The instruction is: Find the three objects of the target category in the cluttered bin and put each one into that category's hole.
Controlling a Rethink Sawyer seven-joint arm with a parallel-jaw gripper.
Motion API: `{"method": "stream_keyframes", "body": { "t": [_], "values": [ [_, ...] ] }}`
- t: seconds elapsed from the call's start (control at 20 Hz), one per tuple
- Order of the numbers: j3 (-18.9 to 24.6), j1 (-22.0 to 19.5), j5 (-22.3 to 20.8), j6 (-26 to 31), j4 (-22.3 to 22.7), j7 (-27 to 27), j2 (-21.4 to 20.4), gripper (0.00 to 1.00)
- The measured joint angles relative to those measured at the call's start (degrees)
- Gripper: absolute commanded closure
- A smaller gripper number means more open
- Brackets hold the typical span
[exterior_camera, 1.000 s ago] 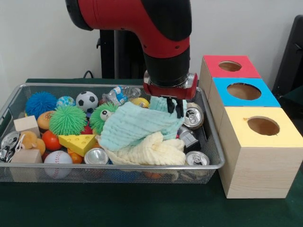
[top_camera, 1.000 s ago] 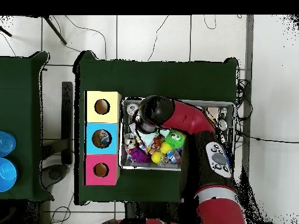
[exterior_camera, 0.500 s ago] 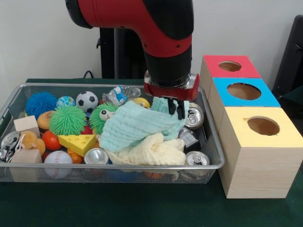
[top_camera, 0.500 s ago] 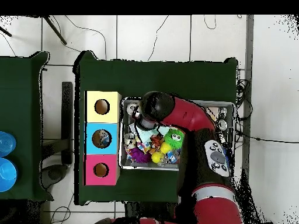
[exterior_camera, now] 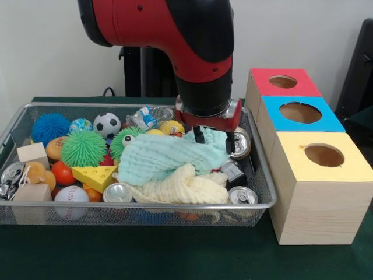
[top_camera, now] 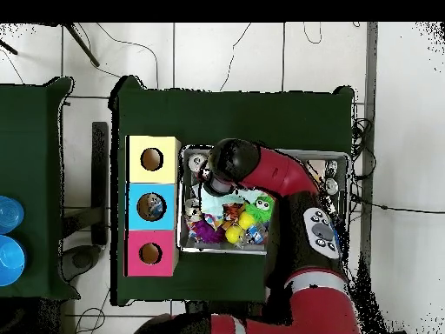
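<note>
claw: my gripper (exterior_camera: 215,137) spread, fingers either side of the mint cloth (exterior_camera: 175,157), low in the bin (exterior_camera: 140,213)
bottle: in front view, one clear bottle (exterior_camera: 145,116) at far rim, left of my claw, apart
hole: blue-top box hole (exterior_camera: 300,112), right of bin in front view
hidden: other bottles in bin not visible; overhead, arm covers claw

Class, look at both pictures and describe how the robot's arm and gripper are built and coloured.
The arm is thick and rounded, glossy red with black sections; its lowest segment is a black cylinder. Below that sits a red collar with silver metal sides, carrying the gripper, which has two thin black fingers. From overhead, a grey panel with dark buttons shows on the arm.
</note>
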Motion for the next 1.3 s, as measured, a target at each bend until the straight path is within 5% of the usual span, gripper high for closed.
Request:
{"method": "stream_keyframes", "body": {
  "t": [0.6, 1.3],
  "values": [
    [-0.61, -0.31, -0.08, 0.00, -0.96, 0.00, 0.98, 0.00],
    [-2.64, -4.50, -0.11, 0.01, 0.32, 0.00, -4.70, 0.00]
  ]
}}
